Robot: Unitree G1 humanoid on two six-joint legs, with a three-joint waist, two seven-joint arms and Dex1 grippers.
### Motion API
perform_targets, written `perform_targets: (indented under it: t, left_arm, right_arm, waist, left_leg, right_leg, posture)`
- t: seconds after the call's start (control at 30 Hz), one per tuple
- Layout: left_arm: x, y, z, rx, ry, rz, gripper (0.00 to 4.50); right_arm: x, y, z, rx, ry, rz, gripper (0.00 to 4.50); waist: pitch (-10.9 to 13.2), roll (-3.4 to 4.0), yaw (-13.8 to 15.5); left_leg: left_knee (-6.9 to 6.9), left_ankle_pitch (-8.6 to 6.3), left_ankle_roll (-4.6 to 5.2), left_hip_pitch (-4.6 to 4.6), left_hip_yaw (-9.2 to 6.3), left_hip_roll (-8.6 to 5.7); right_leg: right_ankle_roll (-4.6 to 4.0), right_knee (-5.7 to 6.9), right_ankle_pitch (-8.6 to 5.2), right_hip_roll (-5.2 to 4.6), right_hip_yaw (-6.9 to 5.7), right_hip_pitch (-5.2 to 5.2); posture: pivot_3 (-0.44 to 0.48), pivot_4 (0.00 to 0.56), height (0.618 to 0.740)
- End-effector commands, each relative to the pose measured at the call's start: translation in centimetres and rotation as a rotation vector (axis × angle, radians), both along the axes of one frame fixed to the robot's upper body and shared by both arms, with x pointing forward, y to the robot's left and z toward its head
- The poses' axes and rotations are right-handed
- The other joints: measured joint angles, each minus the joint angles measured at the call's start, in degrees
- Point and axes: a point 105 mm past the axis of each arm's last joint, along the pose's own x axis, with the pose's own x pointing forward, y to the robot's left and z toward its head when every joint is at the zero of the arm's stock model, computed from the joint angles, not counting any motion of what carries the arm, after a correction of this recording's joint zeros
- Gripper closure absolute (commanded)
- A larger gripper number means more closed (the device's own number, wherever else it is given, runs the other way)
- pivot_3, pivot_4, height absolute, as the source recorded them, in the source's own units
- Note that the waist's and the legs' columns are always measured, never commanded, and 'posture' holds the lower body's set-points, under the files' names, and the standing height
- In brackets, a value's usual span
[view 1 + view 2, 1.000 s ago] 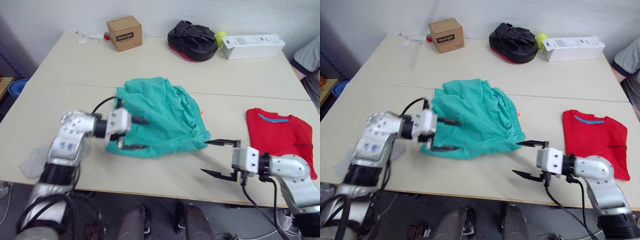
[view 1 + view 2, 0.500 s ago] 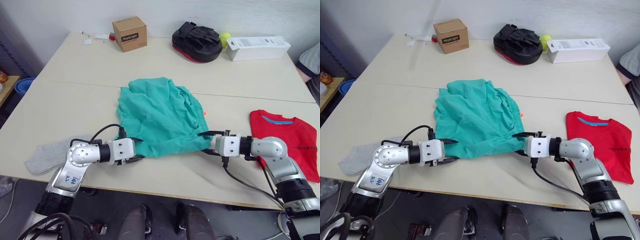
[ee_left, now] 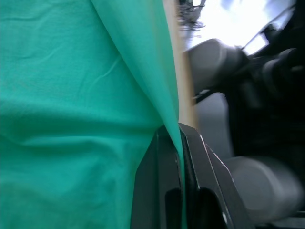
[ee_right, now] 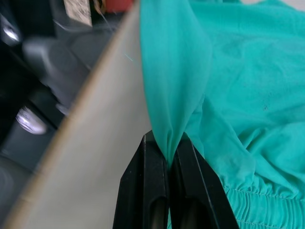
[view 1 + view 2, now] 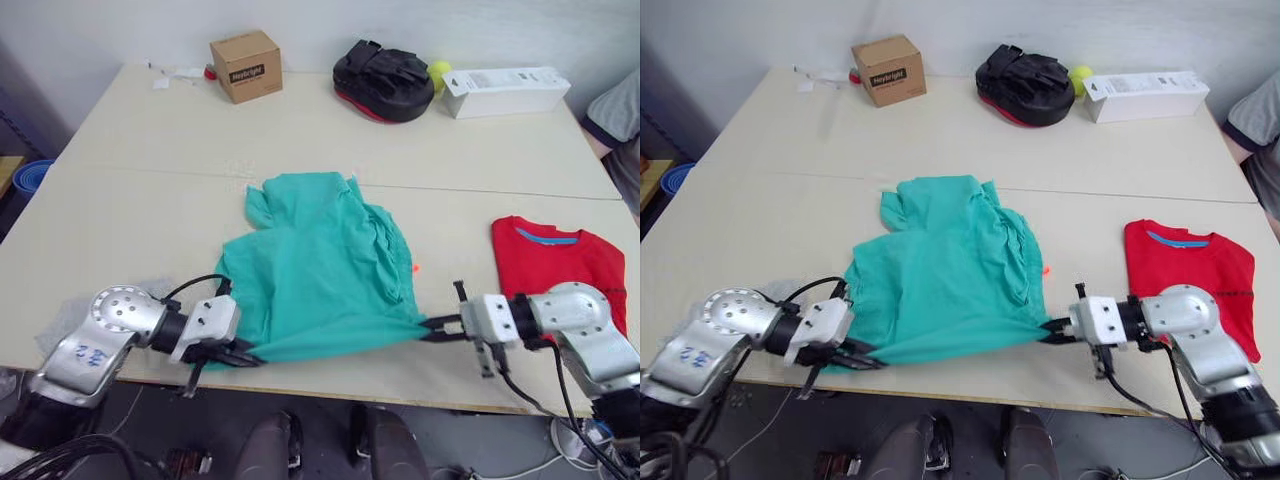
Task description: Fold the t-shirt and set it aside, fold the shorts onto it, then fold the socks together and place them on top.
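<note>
The shorts (image 5: 320,265) sat mid-table, near edge pulled taut toward me. I figured thin floppy fabric like that sags unless pinched at both corners, so that's where I had it. My left gripper (image 5: 240,355) was clamped on the near left corner, right gripper (image 5: 432,327) on the near right one, both forearms low along the table (image 5: 130,160) edge. The t-shirt (image 5: 560,265) lay folded off to my right.
</note>
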Motion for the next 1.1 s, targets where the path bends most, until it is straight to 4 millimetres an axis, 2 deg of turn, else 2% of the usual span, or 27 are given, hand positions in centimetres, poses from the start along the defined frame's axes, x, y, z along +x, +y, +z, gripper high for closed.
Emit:
perform_targets:
  t: [0.03, 0.13, 0.2, 0.23, 0.3, 0.33, 0.37, 0.4, 0.43, 0.47, 0.5, 0.53, 0.6, 0.63, 0.67, 0.73, 0.83, 0.97, 1.07, 1.1]
  left_arm:
    - [-0.9, 0.5, 1.0, 0.023, 0.07, 0.039, 4.48]
    - [-0.4, 1.0, 1.7, 0.042, 0.141, 0.098, 4.48]
    - [0.9, 1.8, 2.1, 0.084, 0.14, 0.134, 4.48]
    - [2.2, 2.1, 2.4, 0.093, 0.081, 0.147, 4.48]
    - [8.9, 2.7, 4.6, 0.071, -0.202, 0.31, 4.48]
    - [12.4, 2.8, 6.8, 0.037, -0.357, 0.384, 4.48]
    - [16.3, 3.0, 10.4, -0.012, -0.557, 0.494, 4.48]
    - [19.1, 3.0, 14.4, -0.077, -0.723, 0.587, 4.48]
    - [20.7, 2.8, 18.0, -0.141, -0.863, 0.64, 4.48]
    - [21.9, 3.0, 23.2, -0.228, -1.055, 0.75, 4.48]
    - [22.0, 3.0, 27.1, -0.315, -1.17, 0.806, 4.48]
    - [21.9, 3.0, 29.4, -0.37, -1.238, 0.838, 4.48]
    - [19.5, 2.6, 35.8, -0.523, -1.461, 0.845, 4.48]
    - [18.1, 2.2, 38.0, -0.577, -1.552, 0.819, 4.48]
    - [17.2, 1.9, 39.2, -0.612, -1.6, 0.786, 4.48]
    - [16.5, 1.4, 39.1, -0.592, -1.653, 0.704, 4.48]
    - [16.6, 1.3, 36.9, -0.549, -1.657, 0.61, 4.48]
    - [16.8, 0.6, 31.1, -0.522, -1.565, 0.477, 4.48]
    - [15.7, -0.4, 25.6, -0.489, -1.406, 0.385, 4.48]
    - [14.8, -0.8, 22.4, -0.439, -1.299, 0.325, 4.48]
  right_arm:
    - [-1.8, -0.2, 1.9, 0.022, 0.088, 0.013, 4.5]
    - [-1.7, 0.2, 3.2, 0.093, 0.159, -0.032, 4.5]
    - [0.3, 0.0, 4.2, 0.093, 0.086, -0.071, 4.5]
    - [1.6, -0.2, 4.9, 0.101, 0.027, -0.097, 4.5]
    - [6.3, -0.9, 8.0, 0.137, -0.196, -0.199, 4.5]
    - [8.7, -1.2, 10.3, 0.163, -0.327, -0.254, 4.5]
    - [11.4, -1.7, 13.6, 0.197, -0.512, -0.334, 4.5]
    - [13.6, -1.9, 17.3, 0.239, -0.687, -0.43, 4.5]
    - [14.6, -2.0, 20.6, 0.303, -0.812, -0.484, 4.5]
    - [15.4, -2.7, 25.2, 0.358, -1.034, -0.597, 4.5]
    - [15.3, -3.2, 28.5, 0.408, -1.175, -0.662, 4.5]
    - [15.1, -3.4, 30.4, 0.436, -1.264, -0.697, 4.5]
    - [13.8, -4.4, 34.6, 0.516, -1.447, -0.778, 4.5]
    - [13.1, -4.7, 36.0, 0.526, -1.54, -0.804, 4.5]
    - [12.7, -4.9, 36.5, 0.518, -1.582, -0.805, 4.5]
    - [12.7, -5.2, 35.9, 0.487, -1.621, -0.789, 4.5]
    - [14.0, -6.1, 32.9, 0.436, -1.545, -0.791, 4.5]
    - [15.3, -6.7, 26.1, 0.335, -1.351, -0.699, 4.5]
    - [15.1, -6.7, 19.1, 0.205, -1.158, -0.565, 4.5]
    - [14.5, -6.9, 15.5, 0.14, -1.019, -0.506, 4.5]
  waist:
    - [0.02, 0.04, 0.56]
    - [0.04, 0.07, 1.0]
    - [0.05, 0.09, 1.0]
    - [0.06, 0.11, 0.97]
    - [0.11, 0.23, 1.0]
    - [0.16, 0.26, 1.05]
    - [0.24, 0.21, 1.25]
    - [0.33, 0.08, 1.35]
    - [0.4, -0.12, 1.28]
    - [0.46, -0.28, 1.17]
    - [0.45, -0.35, 1.07]
    - [0.42, -0.38, 0.9]
    - [0.39, -0.4, 0.61]
    - [0.39, -0.4, 0.44]
    - [0.39, -0.4, 0.22]
    - [0.38, -0.39, -0.06]
    - [0.38, -0.38, -0.64]
    - [0.42, -0.33, -0.84]
    - [0.44, -0.31, -0.74]
    - [0.45, -0.28, -0.71]
  left_leg:
    - [0.01, 0.0, 0.0, 0.01, -0.01, 0.0]
    - [0.01, 0.04, -0.06, 0.04, -0.05, 0.01]
    - [0.01, 0.04, -0.08, 0.04, -0.08, 0.01]
    - [0.0, 0.05, -0.09, 0.03, -0.07, 0.0]
    - [0.01, 0.08, -0.15, 0.05, -0.04, -0.02]
    - [0.04, 0.11, -0.19, 0.07, -0.02, -0.08]
    - [0.03, 0.23, -0.18, -0.04, 0.02, -0.1]
    - [0.06, 0.39, -0.13, -0.17, 0.03, -0.15]
    - [0.08, 0.57, -0.09, -0.54, 0.06, -0.19]
    - [0.14, 0.87, 0.17, -1.05, 0.13, -0.26]
    - [0.16, 1.19, 0.18, -1.67, 0.19, -0.32]
    - [0.1, 1.22, 0.2, -2.19, 0.23, -0.35]
    - [0.07, 1.19, 0.17, -2.76, 0.24, -0.4]
    - [-0.09, 1.18, 0.16, -2.73, 0.24, -0.4]
    - [-0.17, 1.13, 0.14, -2.69, 0.27, -0.4]
    - [-0.61, 1.1, 0.18, -2.53, 0.46, -0.39]
    - [-1.0, 0.98, 0.4, -2.01, 0.75, -0.28]
    - [-1.22, 0.69, 0.9, -2.07, 0.76, -0.17]
    - [-1.09, 0.63, 0.99, -2.39, 0.62, -0.21]
    - [-0.9, 0.6, 1.04, -2.39, 0.5, -0.21]
  right_leg:
    - [0.0, 0.03, 0.01, -0.01, 0.01, -0.01]
    - [-0.02, 0.08, 0.01, -0.01, 0.03, -0.04]
    - [-0.03, 0.1, 0.01, -0.01, 0.03, -0.05]
    - [-0.03, 0.1, 0.01, -0.01, 0.04, -0.07]
    - [-0.04, 0.1, 0.03, 0.0, 0.04, -0.08]
    - [-0.02, 0.11, 0.08, 0.02, 0.02, -0.07]
    - [-0.03, 0.12, 0.18, 0.03, 0.02, -0.18]
    - [0.0, 0.2, 0.27, 0.06, -0.05, -0.27]
    - [0.0, 0.27, 0.35, 0.07, -0.07, -0.65]
    - [0.01, 0.6, 0.38, 0.04, -0.05, -1.24]
    - [0.02, 0.89, 0.41, 0.06, -0.11, -1.88]
    - [0.03, 0.95, 0.42, 0.04, -0.17, -2.49]
    - [0.04, 1.22, 0.42, 0.1, -0.51, -3.25]
    - [0.05, 1.25, 0.43, 0.11, -0.72, -3.3]
    - [0.05, 1.4, 0.43, 0.07, -1.19, -3.32]
    - [0.06, 1.64, 0.43, -0.14, -1.97, -3.31]
    - [0.08, 2.21, 0.44, -0.18, -2.38, -3.01]
    - [0.12, 2.27, 0.42, -0.14, -2.77, -2.98]
    - [0.13, 2.03, 0.41, -0.18, -2.8, -2.98]
    - [0.13, 2.04, 0.42, -0.18, -2.79, -2.83]
  posture:
    - [0.0, 0.15, 0.74]
    - [0.0, 0.15, 0.74]
    - [0.0, 0.15, 0.74]
    - [0.0, 0.15, 0.74]
    - [0.0, 0.15, 0.74]
    - [0.0, 0.15, 0.74]
    - [0.0, 0.15, 0.74]
    - [0.0, 0.15, 0.74]
    - [0.0, 0.15, 0.74]
    - [0.0, 0.15, 0.74]
    - [0.0, 0.15, 0.74]
    - [0.0, 0.15, 0.74]
    - [0.0, 0.15, 0.74]
    - [0.0, 0.15, 0.74]
    - [0.0, 0.15, 0.74]
    - [0.0, 0.15, 0.74]
    - [0.0, 0.15, 0.74]
    - [0.0, 0.15, 0.74]
    - [0.0, 0.15, 0.74]
    - [0.0, 0.15, 0.74]
